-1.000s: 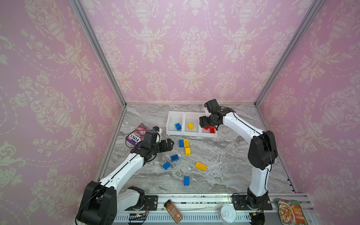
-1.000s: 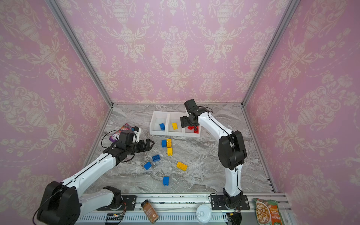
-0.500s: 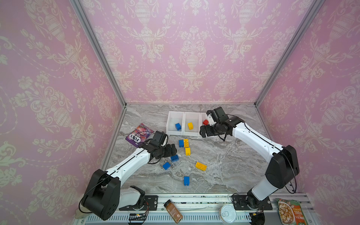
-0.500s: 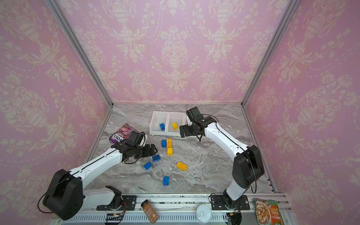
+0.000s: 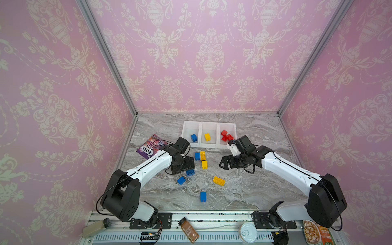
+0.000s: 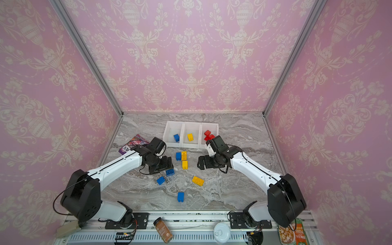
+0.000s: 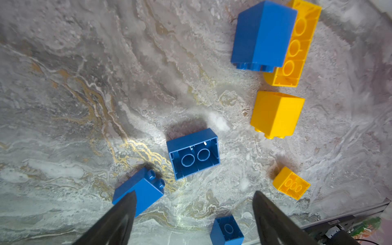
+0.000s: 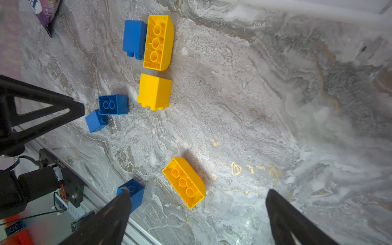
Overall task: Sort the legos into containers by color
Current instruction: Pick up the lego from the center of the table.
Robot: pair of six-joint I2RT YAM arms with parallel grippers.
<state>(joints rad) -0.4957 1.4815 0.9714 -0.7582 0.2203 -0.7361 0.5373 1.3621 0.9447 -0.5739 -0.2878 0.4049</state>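
While seven legos lie loose on the marble tabletop (image 5: 244,191), the sorting looks to me only partly done. Farthest left is a purple snack packet (image 5: 148,146), no part of the job. Next comes the left gripper (image 7: 192,196), fingers spread with nothing between them, poised low over an upturned blue brick (image 7: 193,153) that shows its hollow underside. A neighbouring blue brick (image 7: 139,189) lies on its side by one fingertip. It may be touching, though the wrist view is too foreshortened to be sure. A third blue brick (image 5: 203,196) sits alone nearer the front rail.

Further right, a fourth blue brick (image 5: 197,156) rests against a long yellow brick (image 5: 202,155), with a short yellow brick (image 5: 204,164) just beside them. A second long yellow brick (image 5: 219,181) lies apart. Behind stand the three joined white bins (image 5: 209,146). They hold, in turn, one blue piece (image 5: 193,137), one yellow piece (image 5: 207,136) and the red bricks (image 5: 226,135). No red is left on the table.

The right gripper (image 5: 222,164) hangs in front of the red bin, spread wide and empty, facing the yellow group.

The step in hand appears to be the left arm's pick of the upturned brick. That calls for a straight descent so the fingers straddle its walls. They must then close without nudging the neighbour, and carry it to the leftmost bin.
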